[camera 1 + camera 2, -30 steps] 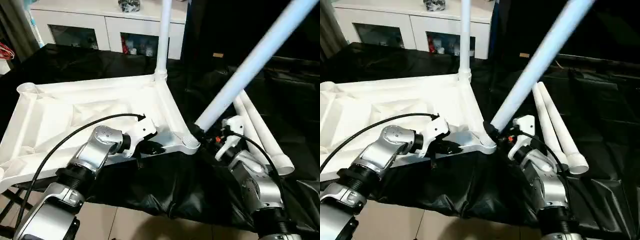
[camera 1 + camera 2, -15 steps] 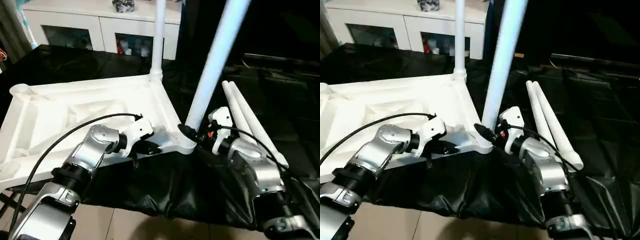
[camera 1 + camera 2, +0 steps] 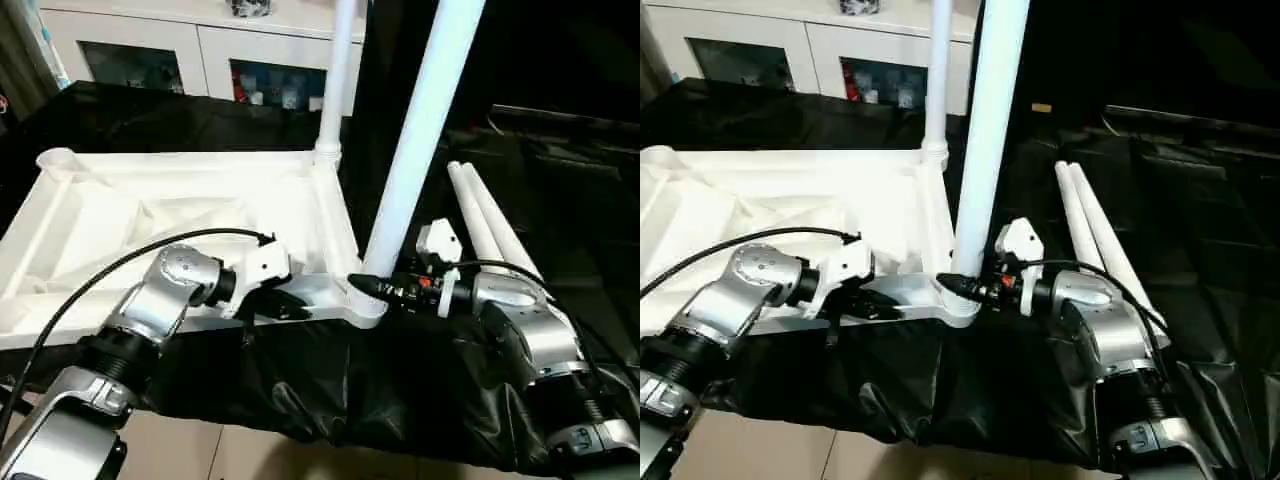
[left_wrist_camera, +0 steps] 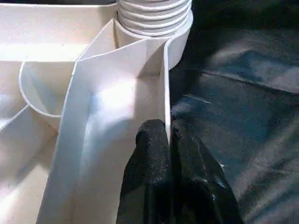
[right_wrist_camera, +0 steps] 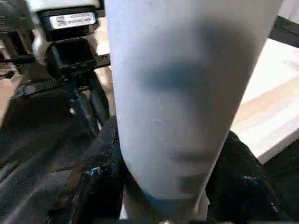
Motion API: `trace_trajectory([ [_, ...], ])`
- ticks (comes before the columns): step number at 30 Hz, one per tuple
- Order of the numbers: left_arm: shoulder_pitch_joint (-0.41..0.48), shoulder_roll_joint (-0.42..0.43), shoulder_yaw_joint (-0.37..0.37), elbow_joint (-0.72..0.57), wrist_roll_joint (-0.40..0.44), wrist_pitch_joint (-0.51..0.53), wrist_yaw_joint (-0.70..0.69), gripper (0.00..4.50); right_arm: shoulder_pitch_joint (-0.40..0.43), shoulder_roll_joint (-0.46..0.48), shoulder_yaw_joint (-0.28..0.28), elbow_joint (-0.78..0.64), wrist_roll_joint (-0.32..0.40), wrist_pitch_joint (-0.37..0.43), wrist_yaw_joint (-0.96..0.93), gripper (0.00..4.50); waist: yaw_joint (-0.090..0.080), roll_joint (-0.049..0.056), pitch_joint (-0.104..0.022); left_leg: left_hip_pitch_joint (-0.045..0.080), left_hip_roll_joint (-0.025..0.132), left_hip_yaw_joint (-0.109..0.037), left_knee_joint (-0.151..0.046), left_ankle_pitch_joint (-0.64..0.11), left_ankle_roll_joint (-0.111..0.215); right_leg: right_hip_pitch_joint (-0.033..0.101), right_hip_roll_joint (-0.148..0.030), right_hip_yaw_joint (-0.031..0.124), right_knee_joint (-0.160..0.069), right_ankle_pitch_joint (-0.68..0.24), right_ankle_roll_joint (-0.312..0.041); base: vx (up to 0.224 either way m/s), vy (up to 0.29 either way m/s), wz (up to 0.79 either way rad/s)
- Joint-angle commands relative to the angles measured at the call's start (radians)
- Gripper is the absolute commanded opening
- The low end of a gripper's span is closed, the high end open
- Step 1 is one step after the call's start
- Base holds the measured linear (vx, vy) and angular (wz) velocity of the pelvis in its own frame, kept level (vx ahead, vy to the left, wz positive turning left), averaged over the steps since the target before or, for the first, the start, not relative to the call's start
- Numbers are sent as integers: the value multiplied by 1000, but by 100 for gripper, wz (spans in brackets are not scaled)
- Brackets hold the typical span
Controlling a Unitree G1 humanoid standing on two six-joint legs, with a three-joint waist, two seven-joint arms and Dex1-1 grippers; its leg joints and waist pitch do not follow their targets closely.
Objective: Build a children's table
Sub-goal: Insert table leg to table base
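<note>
Head views: the held leg, steeply slanted a second ago, now stands nearly upright at the near corner socket of the upturned table top, the right gripper clamped round its base. Another leg stands behind; two spare legs lie beside.

Left wrist view: the left gripper pinches the top's rim.

Right wrist view: the tube is close ahead.

Tops of both upright legs and tabletop's left end beyond frame edges
</note>
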Motion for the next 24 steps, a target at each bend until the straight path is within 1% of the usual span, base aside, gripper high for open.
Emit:
trace_trajectory([
  [1,-34,0,-16,-25,-18,-30,-61,0,62,-17,74,49,-43,33,33,188,7,9,-49,-12,9,17,-75,-105,67,60,-41,22,-55,-68,-273,0,0,0],
  [2,-34,0,-16,-25,-18,-30,-61,0,62,-17,74,49,-43,33,33,188,8,9,-49,-11,10,17,-75,-101,66,60,-40,22,-54,-56,-273,0,0,0],
  [4,-49,0,-10,-6,-16,-30,-55,0,69,-13,85,50,-43,17,48,188,9,8,-48,-9,9,18,-76,-110,65,59,-39,21,-55,-59,-275,0,0,0],
  [5,-54,-2,-6,1,-14,-29,-48,0,66,-7,84,58,-44,11,45,188,11,11,-48,-8,9,18,-76,-117,60,57,-39,21,-56,-64,-276,0,0,0],
  [7,-57,-3,-3,7,-12,-28,-41,0,62,-1,81,66,-44,6,39,188,13,8,-49,-9,8,18,-76,-121,54,60,-40,22,-55,-66,-277,0,0,0],
  [8,-62,-9,5,15,-8,-16,-20,0,51,12,70,83,-45,3,20,188,13,9,-49,-10,8,17,-76,-124,51,60,-41,22,-55,-69,-277,0,0,0],
  [9,-69,-27,22,26,0,18,38,0,23,38,42,125,-54,-2,-46,188,13,5,-48,-11,8,17,-78,-132,43,60,-41,21,-56,-90,-275,0,0,0],
  [10,-69,-28,23,26,0,20,42,0,22,39,40,128,-55,-2,-49,188,13,5,-48,-11,8,17,-78,-132,43,60,-41,21,-56,-90,-275,0,0,0],
  [11,-73,-45,37,24,0,54,87,0,-2,58,21,164,-66,-7,-111,188,12,2,-47,-11,7,17,-78,-143,38,60,-42,22,-60,-122,-268,0,0,0],
  [12,-76,-62,50,21,2,82,127,0,-22,74,5,195,-76,-10,-167,188,11,4,-45,-10,9,16,-81,-161,19,57,-44,23,-64,-182,-254,0,0,0],
  [13,-77,-67,53,19,2,91,139,0,-29,78,1,207,-80,-11,-188,188,11,4,-44,-11,7,15,-81,-167,14,57,-43,22,-65,-202,-248,-51,-10,0],
  [14,-79,-82,60,13,5,115,170,0,-48,91,-10,238,-92,-16,-243,188,10,-3,-44,-12,8,15,-82,-166,11,58,-43,22,-68,-218,-237,0,0,0],
  [15,-85,-121,71,-3,21,165,256,0,-96,124,-36,318,-113,-24,-377,188,10,3,-43,-12,7,13,-83,-176,2,56,-44,22,-70,-254,-224,0,0,0],
  [16,-86,-124,72,-3,22,168,262,0,-99,126,-38,323,-114,-25,-385,188,6,-2,-43,-14,7,12,-83,-171,-8,53,-46,23,-69,-269,-222,0,0,0],
  [17,-88,-134,74,-5,26,178,281,0,-109,133,-43,341,-117,-29,-413,188,7,-2,-45,-13,6,12,-83,-167,-9,55,-44,22,-71,-270,-215,0,0,0],
  [18,-94,-158,79,-8,36,196,330,0,-132,150,-57,376,-114,-25,-464,188,7,-3,-45,-12,5,13,-81,-160,-4,53,-42,23,-71,-257,-210,0,0,0],
  [19,-101,-187,83,-9,49,214,386,0,-157,169,-72,413,-111,-21,-521,188,7,-10,-46,-13,6,15,-79,-154,-1,53,-43,23,-70,-240,-213,0,0,0],
  [20,-105,-210,85,-12,61,230,431,0,-176,184,-82,441,-108,-17,-566,188,5,-7,-47,-16,5,14,-79,-131,0,55,-43,24,-64,-204,-224,0,0,0],
  [21,-105,-210,85,-12,61,230,431,0,-176,184,-82,441,-108,-17,-566,188,10,-7,-49,-12,3,15,-76,-120,6,54,-41,21,-65,-192,-224,0,0,0],
  [22,-108,-228,86,-15,69,243,466,0,-192,196,-91,466,-106,-16,-602,188,12,-6,-50,-10,3,17,-75,-113,14,53,-40,22,-64,-172,-227,0,0,0],
  [23,-108,-255,89,-19,74,263,506,0,-207,208,-94,487,-111,-25,-637,188,13,-8,-52,-18,4,15,-74,-73,20,61,-40,21,-54,-101,-238,0,0,0],
  [24,-107,-282,85,-19,83,273,544,0,-223,225,-103,506,-106,-29,-665,188,14,-11,-53,-17,2,17,-72,-61,25,60,-38,20,-53,-79,-241,0,0,0],
])
